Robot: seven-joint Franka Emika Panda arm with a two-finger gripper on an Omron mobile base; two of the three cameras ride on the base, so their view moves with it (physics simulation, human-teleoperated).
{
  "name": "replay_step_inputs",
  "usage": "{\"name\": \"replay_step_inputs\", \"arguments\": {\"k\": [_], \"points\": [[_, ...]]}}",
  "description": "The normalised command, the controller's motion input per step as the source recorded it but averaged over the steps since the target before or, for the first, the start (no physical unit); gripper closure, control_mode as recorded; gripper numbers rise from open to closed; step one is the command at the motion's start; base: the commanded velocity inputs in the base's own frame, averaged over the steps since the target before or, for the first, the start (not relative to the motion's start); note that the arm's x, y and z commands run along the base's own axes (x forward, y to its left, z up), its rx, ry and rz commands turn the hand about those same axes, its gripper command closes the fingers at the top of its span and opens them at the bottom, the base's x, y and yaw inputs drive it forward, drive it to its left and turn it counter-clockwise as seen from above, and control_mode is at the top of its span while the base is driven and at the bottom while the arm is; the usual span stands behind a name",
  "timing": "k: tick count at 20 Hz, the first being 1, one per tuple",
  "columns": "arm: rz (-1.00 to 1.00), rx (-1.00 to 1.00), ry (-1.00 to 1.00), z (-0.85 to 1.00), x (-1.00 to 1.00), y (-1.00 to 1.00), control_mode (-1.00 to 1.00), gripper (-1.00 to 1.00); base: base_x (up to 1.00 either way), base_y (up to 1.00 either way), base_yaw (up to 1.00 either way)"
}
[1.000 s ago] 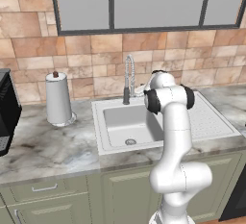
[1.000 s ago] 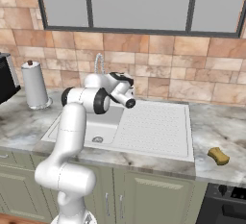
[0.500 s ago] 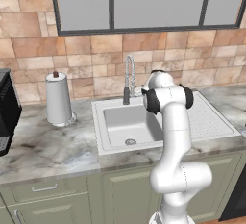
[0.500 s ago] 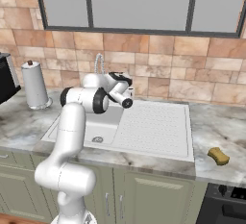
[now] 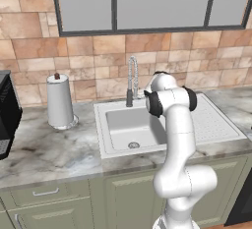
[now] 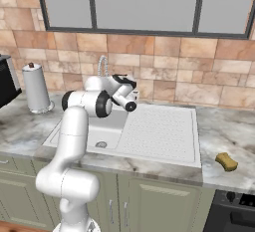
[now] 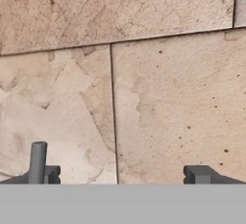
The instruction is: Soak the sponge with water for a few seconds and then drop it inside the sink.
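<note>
task barely begun: small yellow-tan sponge sits at marble worktop's right edge, away from white recessed sink; gripper fingers apart, empty, facing tile wall.

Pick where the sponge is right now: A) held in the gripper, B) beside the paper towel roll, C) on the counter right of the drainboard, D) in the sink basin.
C: the sponge lies on the marble counter to the right of the sink and its drainboard, far from the gripper, whose open fingers face the wall tiles with nothing between them.
</note>
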Motion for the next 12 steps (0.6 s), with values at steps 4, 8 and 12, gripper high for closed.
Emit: {"name": "replay_step_inputs", "arguments": {"k": [4,8,12], "points": [[-0.03,0.00,0.00,-0.45,0.02,-0.43,-1.00,-1.00,0.00,0.00,0.00],[-0.02,0.00,0.00,-0.46,0.08,-0.48,-1.00,-1.00,0.00,0.00,0.00],[-0.02,0.00,0.00,-0.47,0.07,-0.47,-1.00,-1.00,0.00,0.00,0.00]]}}
